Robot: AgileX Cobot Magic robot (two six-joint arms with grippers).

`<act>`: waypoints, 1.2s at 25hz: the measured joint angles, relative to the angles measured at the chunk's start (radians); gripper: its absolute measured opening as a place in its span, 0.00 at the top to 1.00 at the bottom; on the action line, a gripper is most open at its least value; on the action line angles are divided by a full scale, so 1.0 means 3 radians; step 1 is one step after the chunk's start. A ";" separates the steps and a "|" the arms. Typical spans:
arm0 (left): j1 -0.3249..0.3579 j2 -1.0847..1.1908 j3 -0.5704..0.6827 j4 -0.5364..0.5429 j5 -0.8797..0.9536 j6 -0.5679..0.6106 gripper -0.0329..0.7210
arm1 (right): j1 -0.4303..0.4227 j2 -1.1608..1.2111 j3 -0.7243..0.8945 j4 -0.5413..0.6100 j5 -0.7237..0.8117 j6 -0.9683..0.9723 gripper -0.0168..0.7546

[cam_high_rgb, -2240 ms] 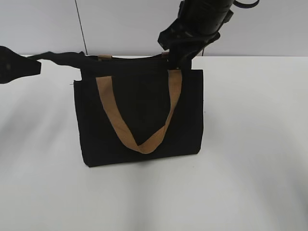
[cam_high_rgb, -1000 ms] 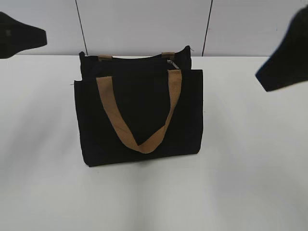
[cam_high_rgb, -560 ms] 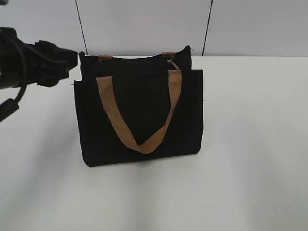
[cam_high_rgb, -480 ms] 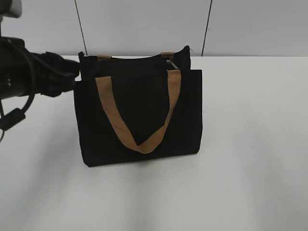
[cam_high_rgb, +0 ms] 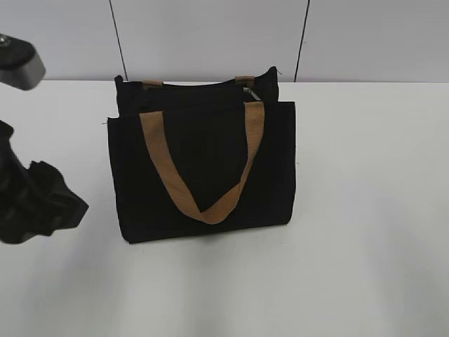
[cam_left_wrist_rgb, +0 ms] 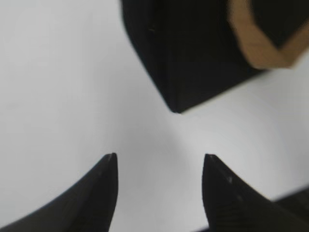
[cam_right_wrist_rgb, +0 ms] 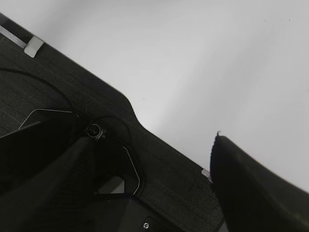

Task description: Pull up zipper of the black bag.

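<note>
white table (cam_high_rgb: 365,210); pale panelled wall (cam_high_rgb: 210,35)

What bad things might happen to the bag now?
1. The black bag stands upright on the white table with nothing holding it, so a nudge might tip it.
2. The left tool is open, empty and low beside the bag's bottom corner; swinging in, it might bump that corner.
3. The tan strap droops down the front and might snag on a tool reaching for the zipper.
</note>
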 joint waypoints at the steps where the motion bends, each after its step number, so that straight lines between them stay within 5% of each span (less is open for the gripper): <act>1: -0.0004 -0.0071 -0.0089 -0.0315 0.0105 0.0301 0.40 | 0.0000 -0.0027 0.0026 0.0000 0.0003 -0.0019 0.25; 3: -0.0014 -0.0257 -0.0244 -0.0789 0.0414 0.0820 0.37 | 0.0000 -0.0084 0.0080 0.0000 0.0003 -0.0081 0.24; 6: -0.0017 -0.0532 -0.0243 -0.0973 0.0996 0.1117 0.28 | 0.0000 -0.0208 0.0191 -0.0017 0.0003 -0.0167 0.23; 16: -0.0017 -0.2254 0.0672 -0.0958 0.0933 0.1204 0.20 | 0.0000 -0.0542 0.0668 -0.0169 -0.0154 -0.0256 0.23; 30: -0.0017 -0.2809 0.0781 -0.0770 0.0941 0.1246 0.23 | 0.0000 -0.0532 0.0772 -0.0177 -0.0415 -0.0272 0.23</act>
